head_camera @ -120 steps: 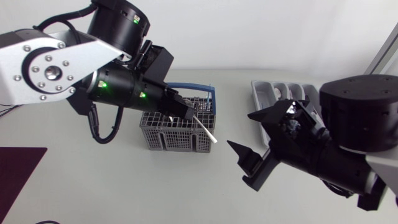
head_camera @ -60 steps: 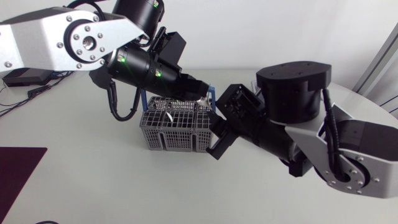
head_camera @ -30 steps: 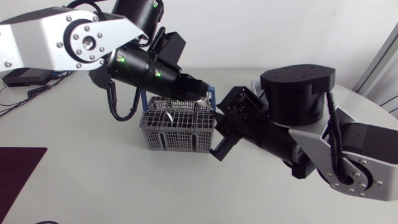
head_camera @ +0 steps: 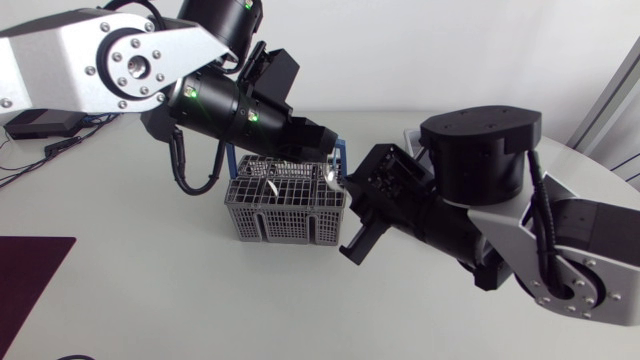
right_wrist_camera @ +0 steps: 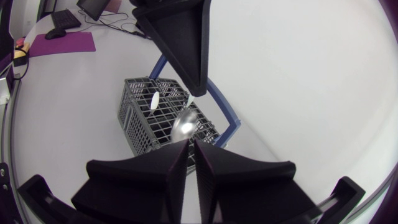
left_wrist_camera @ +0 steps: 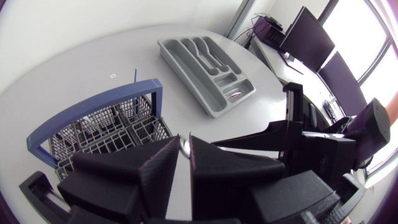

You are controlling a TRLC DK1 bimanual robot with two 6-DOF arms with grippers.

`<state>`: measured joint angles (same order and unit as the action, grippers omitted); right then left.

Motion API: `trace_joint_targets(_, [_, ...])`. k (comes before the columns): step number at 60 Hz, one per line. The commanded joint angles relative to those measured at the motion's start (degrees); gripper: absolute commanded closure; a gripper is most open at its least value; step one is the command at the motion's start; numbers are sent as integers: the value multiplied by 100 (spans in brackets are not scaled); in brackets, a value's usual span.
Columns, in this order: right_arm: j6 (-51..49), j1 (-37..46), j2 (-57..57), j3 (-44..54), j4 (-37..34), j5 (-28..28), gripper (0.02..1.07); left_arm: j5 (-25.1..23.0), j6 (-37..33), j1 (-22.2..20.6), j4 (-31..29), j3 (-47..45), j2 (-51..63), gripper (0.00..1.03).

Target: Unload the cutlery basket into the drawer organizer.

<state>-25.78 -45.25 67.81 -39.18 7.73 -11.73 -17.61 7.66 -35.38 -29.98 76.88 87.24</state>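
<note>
Looks like a handover step: a silver metal spoon (right_wrist_camera: 184,124) is pinched by its handle in the left end effector (left_wrist_camera: 185,149) and hung bowl-down over the grey plastic cutlery basket with the blue handle (head_camera: 285,210). The right end effector (right_wrist_camera: 191,146) is parked right at the bowl, but whether it's clamped on can't be told. Next, a firm take by the right is probably needed, then a carry to the grey compartmented drawer organizer (left_wrist_camera: 185,78), mostly hidden behind the right arm in the head view. The basket's contents are hard to make out
</note>
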Motion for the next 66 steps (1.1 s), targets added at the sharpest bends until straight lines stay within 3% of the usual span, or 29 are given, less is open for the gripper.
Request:
trace_joint_targets(1, [-59,8,-93,191,-52,39,94,-68,166,-4,-17,90,-146,60])
trace_joint_targets(15, [-59,25,-181,411,-140,144,94,-85,157,39,-17,-7,-181,58])
trace_joint_targets(25, [-67,403,-453,455,-658,918,92,-94,-81,189,-193,-15,-252,54])
trace_joint_targets(31, [-164,781,-506,429,-922,1410,68,-94,-353,303,-316,-68,-348,39])
trace_joint_targets(44, [-586,948,-479,429,-1370,1955,51,-15,-1056,312,-553,-367,-383,22])
trace_joint_targets(51, [-815,931,-242,464,-1546,2087,36,73,-1460,312,-667,-648,-462,15])
trace_joint_targets(66, [-1113,887,426,666,-1555,2175,27,513,-2348,224,-764,-1492,-937,8])
